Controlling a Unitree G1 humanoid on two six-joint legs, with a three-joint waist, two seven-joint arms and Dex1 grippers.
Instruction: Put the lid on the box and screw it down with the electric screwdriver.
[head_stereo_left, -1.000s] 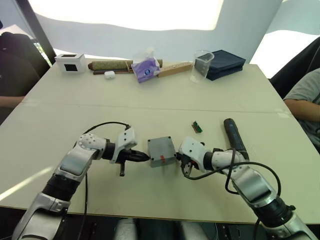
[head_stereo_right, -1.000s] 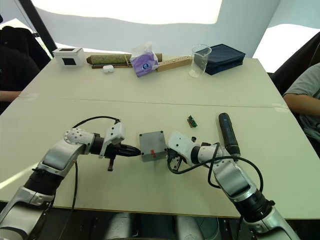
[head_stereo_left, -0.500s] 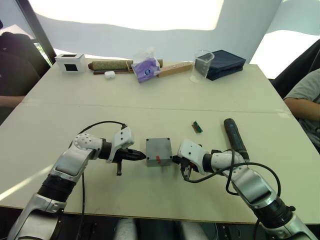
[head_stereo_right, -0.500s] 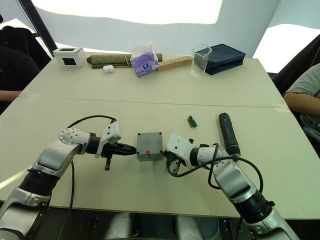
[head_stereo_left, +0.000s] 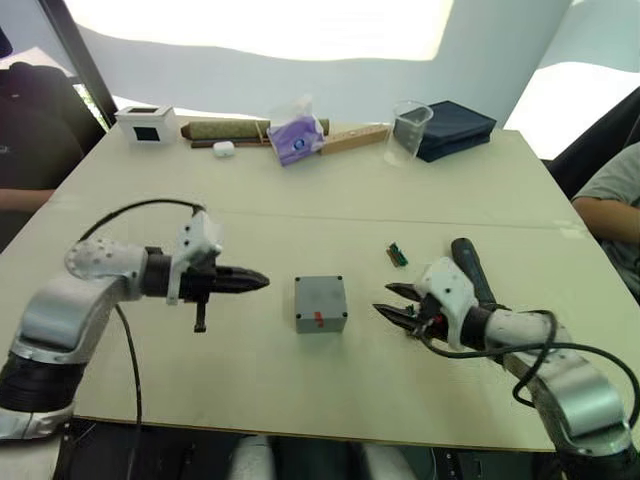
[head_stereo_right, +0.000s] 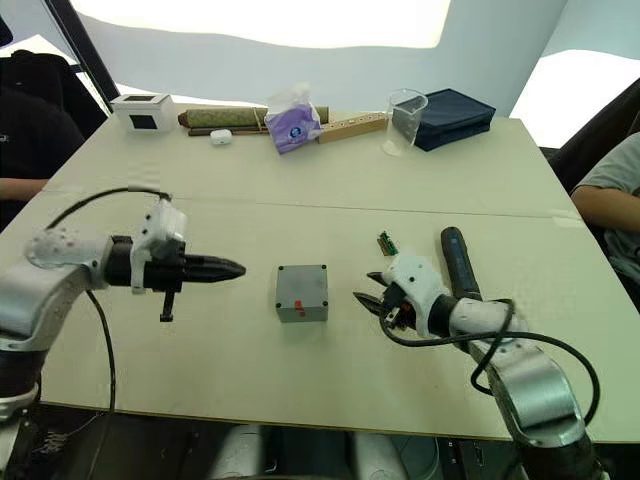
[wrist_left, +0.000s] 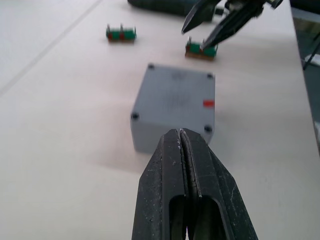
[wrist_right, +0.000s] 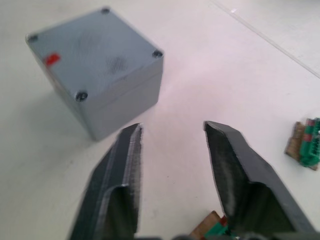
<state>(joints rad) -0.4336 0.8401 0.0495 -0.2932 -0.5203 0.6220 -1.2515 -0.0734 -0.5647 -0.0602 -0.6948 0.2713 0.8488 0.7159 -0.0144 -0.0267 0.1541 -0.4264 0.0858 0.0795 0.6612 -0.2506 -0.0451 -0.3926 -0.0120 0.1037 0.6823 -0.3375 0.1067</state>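
Note:
The grey box (head_stereo_left: 320, 304) stands on the table between my two grippers, with the lid (wrist_right: 95, 45) lying flat on top of it; dark screws show at the lid's corners and a red mark near one edge. My left gripper (head_stereo_left: 255, 281) is shut, pointing at the box from a short distance on its left. To the right of the box my right gripper (head_stereo_left: 385, 302) is open and empty, clear of it. The black electric screwdriver (head_stereo_left: 468, 270) lies on the table just behind my right wrist.
A small green connector (head_stereo_left: 397, 254) lies beyond the right gripper, another (wrist_left: 201, 50) under its fingers. At the far edge stand a white box (head_stereo_left: 145, 123), a purple pack (head_stereo_left: 298, 138), a clear cup (head_stereo_left: 408, 128) and a dark blue case (head_stereo_left: 455, 125). A person (head_stereo_left: 610, 190) sits at right.
Both grippers have drawn back from the box, which they flanked closely before. The right gripper has opened. The left one stayed shut.

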